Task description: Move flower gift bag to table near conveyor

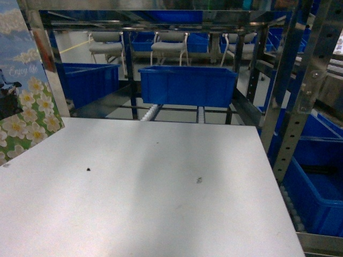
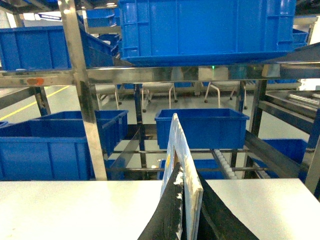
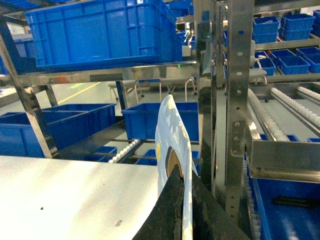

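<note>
Head view: flat paper gift bag with white flowers on green and blue sky print hangs at left edge above the white-grey counter; right side unseen.
Left wrist: left claw clenched on bag's edge.
Right wrist: right claw pinches a pale blue sheet edge, likely same bag; uneven release could tip it flat or tear it.

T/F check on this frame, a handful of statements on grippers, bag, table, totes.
1. The left gripper is shut on the flower gift bag. True.
2. In the head view the bag sits at the right edge. False: it is at the left edge.
3. A blue tote stands on the table. False: the tote sits on the rack beyond the table.
4. The right gripper is open. False: it is shut on a pale-blue flat item.
5. The table shows small dark specks. True.
</note>
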Motion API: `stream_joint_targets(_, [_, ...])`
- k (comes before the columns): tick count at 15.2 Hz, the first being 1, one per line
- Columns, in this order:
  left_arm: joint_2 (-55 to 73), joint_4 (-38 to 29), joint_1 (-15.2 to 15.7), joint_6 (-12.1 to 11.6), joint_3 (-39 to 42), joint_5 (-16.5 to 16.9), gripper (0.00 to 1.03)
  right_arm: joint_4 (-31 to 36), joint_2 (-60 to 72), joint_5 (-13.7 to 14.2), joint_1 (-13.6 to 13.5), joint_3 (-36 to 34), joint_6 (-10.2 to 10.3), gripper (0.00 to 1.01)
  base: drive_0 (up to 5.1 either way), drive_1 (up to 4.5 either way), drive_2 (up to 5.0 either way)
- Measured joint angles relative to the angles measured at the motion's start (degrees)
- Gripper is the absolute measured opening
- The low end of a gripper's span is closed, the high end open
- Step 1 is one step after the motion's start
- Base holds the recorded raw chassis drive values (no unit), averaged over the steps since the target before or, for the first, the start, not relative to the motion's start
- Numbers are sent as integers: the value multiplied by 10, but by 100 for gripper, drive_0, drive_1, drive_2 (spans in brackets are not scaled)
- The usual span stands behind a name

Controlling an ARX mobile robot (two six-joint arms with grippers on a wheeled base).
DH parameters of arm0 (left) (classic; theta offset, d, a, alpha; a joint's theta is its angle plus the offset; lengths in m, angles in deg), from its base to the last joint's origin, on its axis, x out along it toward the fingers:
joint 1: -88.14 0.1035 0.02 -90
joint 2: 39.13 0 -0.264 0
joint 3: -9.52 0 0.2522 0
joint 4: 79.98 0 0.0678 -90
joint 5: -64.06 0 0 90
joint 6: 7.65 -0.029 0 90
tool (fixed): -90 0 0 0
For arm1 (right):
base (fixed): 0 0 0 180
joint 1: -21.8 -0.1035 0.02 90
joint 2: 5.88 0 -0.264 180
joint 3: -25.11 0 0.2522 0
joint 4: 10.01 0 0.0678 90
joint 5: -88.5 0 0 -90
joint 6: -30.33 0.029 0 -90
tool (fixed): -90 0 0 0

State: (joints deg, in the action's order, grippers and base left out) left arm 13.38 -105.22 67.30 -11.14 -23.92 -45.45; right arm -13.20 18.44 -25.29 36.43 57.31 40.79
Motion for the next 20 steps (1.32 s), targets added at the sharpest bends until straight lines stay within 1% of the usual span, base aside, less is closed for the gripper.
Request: stream_joint_targets(20, [0,2,0,0,0,0,2,1,0,0,0,0,0,2,-499,242,242])
